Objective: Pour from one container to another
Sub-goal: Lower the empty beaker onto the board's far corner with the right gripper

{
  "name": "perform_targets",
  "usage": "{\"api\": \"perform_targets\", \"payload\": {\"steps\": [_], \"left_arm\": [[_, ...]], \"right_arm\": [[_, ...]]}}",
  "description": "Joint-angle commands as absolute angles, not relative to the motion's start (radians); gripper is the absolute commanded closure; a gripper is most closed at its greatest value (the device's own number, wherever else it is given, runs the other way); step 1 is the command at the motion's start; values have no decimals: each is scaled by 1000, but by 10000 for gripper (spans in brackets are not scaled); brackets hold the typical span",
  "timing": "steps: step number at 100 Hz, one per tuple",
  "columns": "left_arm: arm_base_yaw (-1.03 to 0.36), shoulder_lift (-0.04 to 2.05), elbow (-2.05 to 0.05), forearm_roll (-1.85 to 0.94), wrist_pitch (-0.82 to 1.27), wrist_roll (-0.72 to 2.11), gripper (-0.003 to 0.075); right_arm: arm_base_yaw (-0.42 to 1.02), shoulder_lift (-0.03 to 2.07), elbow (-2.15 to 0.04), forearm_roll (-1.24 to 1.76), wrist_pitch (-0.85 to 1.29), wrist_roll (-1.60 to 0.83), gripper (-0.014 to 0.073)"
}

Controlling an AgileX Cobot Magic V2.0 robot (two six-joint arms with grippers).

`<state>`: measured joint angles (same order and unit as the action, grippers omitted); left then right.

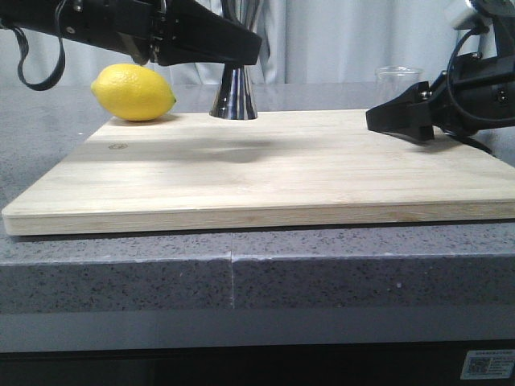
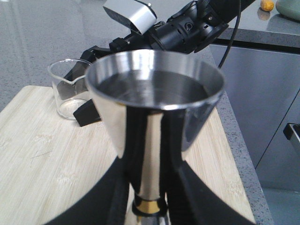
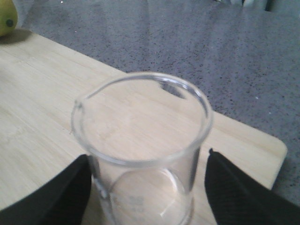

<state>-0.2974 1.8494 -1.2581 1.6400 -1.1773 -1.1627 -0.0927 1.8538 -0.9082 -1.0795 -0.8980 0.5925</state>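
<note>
The glass beaker (image 3: 140,150) stands upright on the wooden board (image 1: 265,173) near its far right corner, pouring lip turned toward the lemon side, and looks empty. The right gripper (image 3: 145,187) brackets it: one black finger (image 3: 51,192) sits against the glass on one side, while the other finger (image 3: 243,187) appears just clear of the wall, so the jaws are spread around the beaker, not clamped. In the front view only the beaker's upper part shows behind the right arm.

The steel jigger (image 2: 152,122) is held upright above the board, left of centre, its gold band at the waist. The left gripper (image 2: 147,197) is closed on it, fingers pressing the narrow stem from both sides. Its upper cup may hold liquid; the shine makes that hard to judge.

A lemon (image 1: 133,92) lies on the board at its far left corner.
</note>
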Motion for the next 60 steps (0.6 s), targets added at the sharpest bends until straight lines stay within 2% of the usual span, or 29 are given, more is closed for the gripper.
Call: {"api": "perform_targets", "payload": {"steps": [1, 60], "left_arm": [[-303, 1793, -1286, 1571, -1360, -1165, 608], [-303, 1793, -1286, 1571, -1360, -1165, 608]], "right_arm": [[-99, 1818, -928, -1036, -944, 587, 84], [-99, 1754, -930, -1020, -935, 664, 69]]}}
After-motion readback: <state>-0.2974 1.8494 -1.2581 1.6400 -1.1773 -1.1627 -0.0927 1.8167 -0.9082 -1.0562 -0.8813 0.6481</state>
